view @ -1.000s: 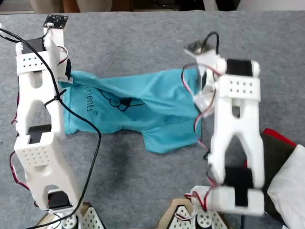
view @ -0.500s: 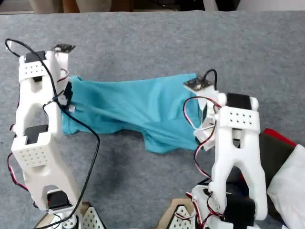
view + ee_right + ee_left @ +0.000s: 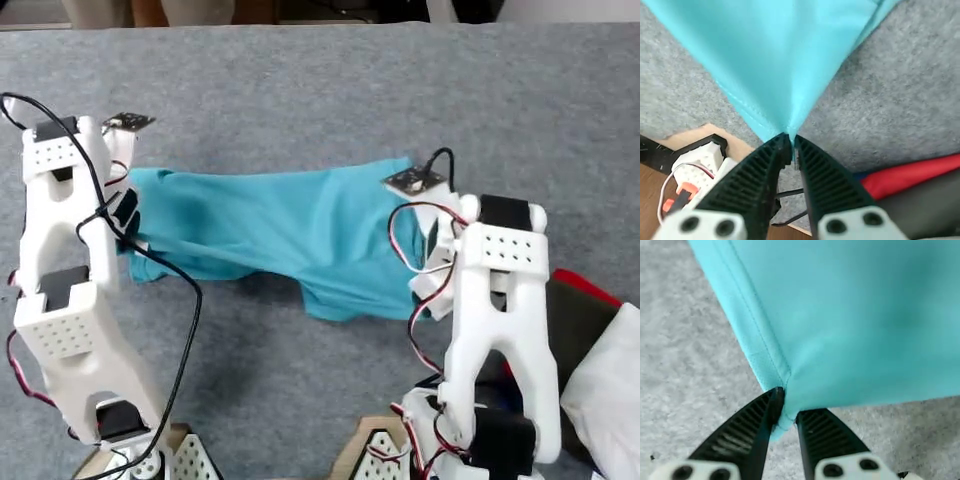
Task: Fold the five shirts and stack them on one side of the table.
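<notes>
A teal shirt (image 3: 290, 230) is stretched across the middle of the grey felt table (image 3: 300, 90), slung between the two arms, with one loose flap drooping onto the felt near its right end. The left gripper (image 3: 787, 405) is clenched on a hemmed corner at the shirt's left end. The right gripper (image 3: 791, 142) pinches a gathered point of cloth at the opposite end. Beside the right arm's base lie a red garment (image 3: 585, 285), a dark one (image 3: 575, 330) and a white one (image 3: 605, 385), piled together at the table's right edge.
</notes>
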